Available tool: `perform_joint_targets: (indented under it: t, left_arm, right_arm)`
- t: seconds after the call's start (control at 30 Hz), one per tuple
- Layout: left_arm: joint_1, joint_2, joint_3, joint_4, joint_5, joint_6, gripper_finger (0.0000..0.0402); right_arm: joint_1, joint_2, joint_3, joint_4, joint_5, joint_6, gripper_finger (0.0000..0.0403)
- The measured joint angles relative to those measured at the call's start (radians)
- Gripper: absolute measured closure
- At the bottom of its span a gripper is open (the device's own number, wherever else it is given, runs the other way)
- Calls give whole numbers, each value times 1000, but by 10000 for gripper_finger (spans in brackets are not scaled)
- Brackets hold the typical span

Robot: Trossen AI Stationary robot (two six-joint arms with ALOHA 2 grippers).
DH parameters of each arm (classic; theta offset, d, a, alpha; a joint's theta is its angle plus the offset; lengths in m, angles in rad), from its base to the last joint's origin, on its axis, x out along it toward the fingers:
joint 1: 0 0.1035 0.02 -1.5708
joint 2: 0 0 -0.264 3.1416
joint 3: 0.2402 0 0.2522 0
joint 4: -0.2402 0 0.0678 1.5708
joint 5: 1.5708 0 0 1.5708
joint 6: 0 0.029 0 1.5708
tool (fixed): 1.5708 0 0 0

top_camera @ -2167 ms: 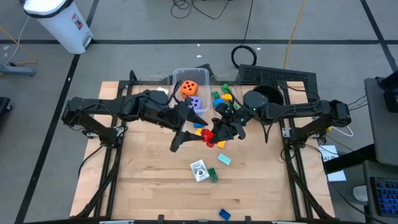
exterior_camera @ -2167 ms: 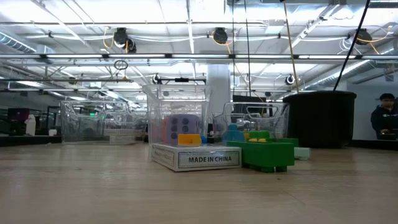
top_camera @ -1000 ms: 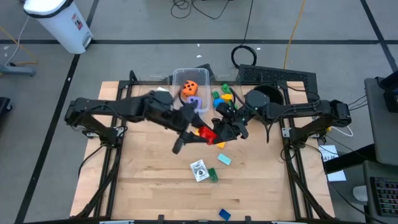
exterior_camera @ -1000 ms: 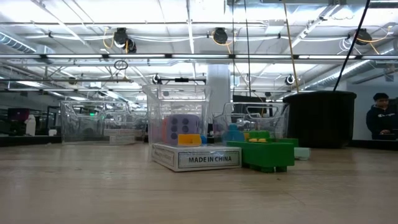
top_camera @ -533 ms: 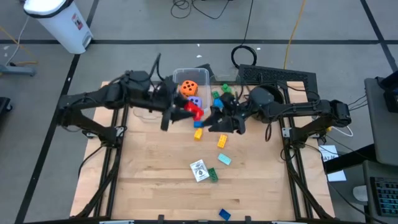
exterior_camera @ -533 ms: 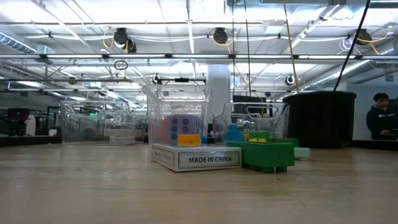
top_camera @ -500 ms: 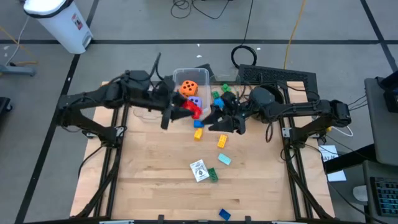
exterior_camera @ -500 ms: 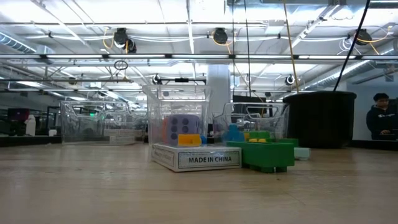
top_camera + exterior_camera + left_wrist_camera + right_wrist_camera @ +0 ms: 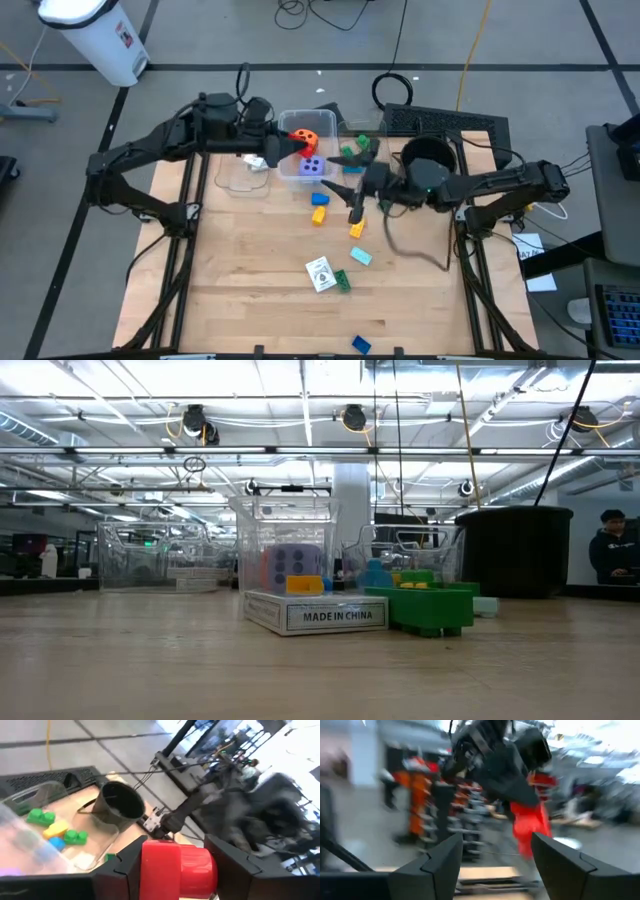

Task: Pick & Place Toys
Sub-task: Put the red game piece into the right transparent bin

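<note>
While the left gripper (image 9: pixel 287 146) hangs over the clear plastic bin (image 9: pixel 283 127) in the upper middle of the high view, its two dark fingers are closed on a small red plastic brick (image 9: pixel 298 138); the left wrist view shows that red brick (image 9: pixel 177 869) clamped between the fingers, filling the gap between them. Inside the same bin lie an orange foam die with dots (image 9: pixel 310 133) and a purple foam die with dots (image 9: pixel 313 167).

Just right of centre in the high view, the right gripper (image 9: pixel 352 205) points toward the left, above the wooden table (image 9: pixel 240 280). In the right wrist view its dark fingers (image 9: pixel 432 867) stand well apart with nothing between them.

A second clear bin (image 9: pixel 352 135), right of the first, holds a green plastic brick (image 9: pixel 352 153). On the bare wood below the bins sit a blue brick (image 9: pixel 321 198) touching a yellow brick (image 9: pixel 319 215), and another yellow brick (image 9: pixel 356 229) just under the right gripper. Lower, a pale blue brick (image 9: pixel 360 257) lies apart; a white pack of playing cards (image 9: pixel 319 273) rests beside a dark green brick (image 9: pixel 342 282) in the lower middle. One blue brick (image 9: pixel 360 345) sits at the bottom edge. A black pot (image 9: pixel 428 155) stands at the table's upper right.
</note>
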Motion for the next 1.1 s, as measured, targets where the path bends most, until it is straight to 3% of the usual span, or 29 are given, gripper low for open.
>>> perform_joint_targets:
  t: [0.13,0.4,0.67,0.9,1.1]
  left_arm:
    - [11,33,0,47,14,-27,216]
    - [14,104,0,197,128,-85,232]
    - [3,153,1,260,167,-123,224]
    - [-1,166,0,308,198,-142,231]
    - [-2,166,0,308,197,-146,213]
  right_arm:
    - [33,15,30,-30,125,-132,165]
    - [42,26,31,-37,284,-198,142]
    - [41,26,31,-38,331,-239,127]
    - [39,26,31,-57,392,-241,146]
    - [39,26,31,-64,396,-256,190]
